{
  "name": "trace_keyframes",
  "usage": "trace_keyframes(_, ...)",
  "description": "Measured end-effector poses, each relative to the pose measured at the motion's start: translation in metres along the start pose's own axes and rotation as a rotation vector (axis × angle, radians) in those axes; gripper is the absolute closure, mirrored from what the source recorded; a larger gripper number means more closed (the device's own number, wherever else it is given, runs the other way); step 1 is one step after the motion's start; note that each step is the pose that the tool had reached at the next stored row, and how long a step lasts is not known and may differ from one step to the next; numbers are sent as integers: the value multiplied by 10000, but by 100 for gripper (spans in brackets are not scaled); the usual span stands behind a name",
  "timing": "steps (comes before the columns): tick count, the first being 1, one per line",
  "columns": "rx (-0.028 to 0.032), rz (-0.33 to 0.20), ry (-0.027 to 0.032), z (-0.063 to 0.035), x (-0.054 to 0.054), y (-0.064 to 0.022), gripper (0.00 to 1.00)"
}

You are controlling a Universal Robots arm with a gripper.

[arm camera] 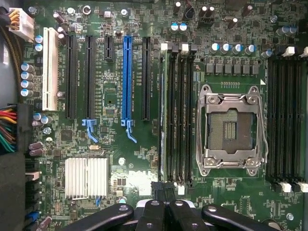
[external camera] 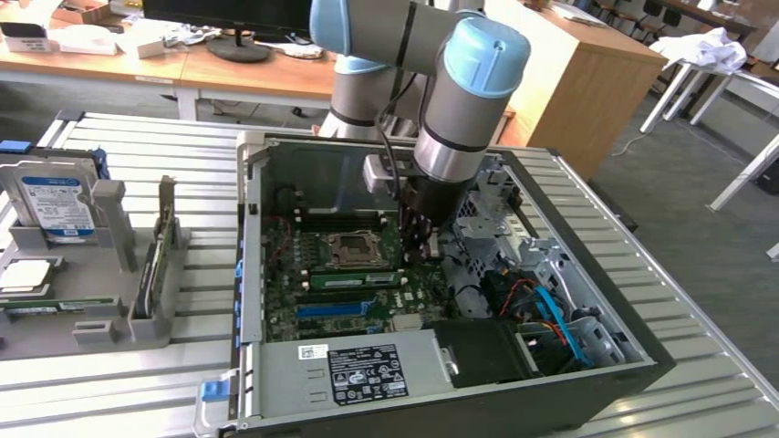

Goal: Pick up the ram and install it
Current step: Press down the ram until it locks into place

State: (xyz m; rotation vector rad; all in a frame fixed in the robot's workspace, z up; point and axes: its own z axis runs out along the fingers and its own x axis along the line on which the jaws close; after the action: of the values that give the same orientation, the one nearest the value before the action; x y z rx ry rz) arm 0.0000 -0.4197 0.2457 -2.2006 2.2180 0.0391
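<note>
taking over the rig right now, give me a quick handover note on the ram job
Tool: shut, low inside the case over one end of the ram; no grip on anything is visible.
Ram: stands in a memory slot beside the CPU socket, on the side toward the blue slot.
Done: ram is picked up and placed in its slot.
Left: full seating is unconfirmed. Whether the tool touches the ram, and whether the end clips are latched, cannot be told.
</note>
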Motion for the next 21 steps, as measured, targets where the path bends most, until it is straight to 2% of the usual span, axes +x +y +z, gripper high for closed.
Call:
trace_keyframes(8,1,0,-3,70,2,-1,89)
trace_keyframes(21,1,0,-3,103,-30,0,89)
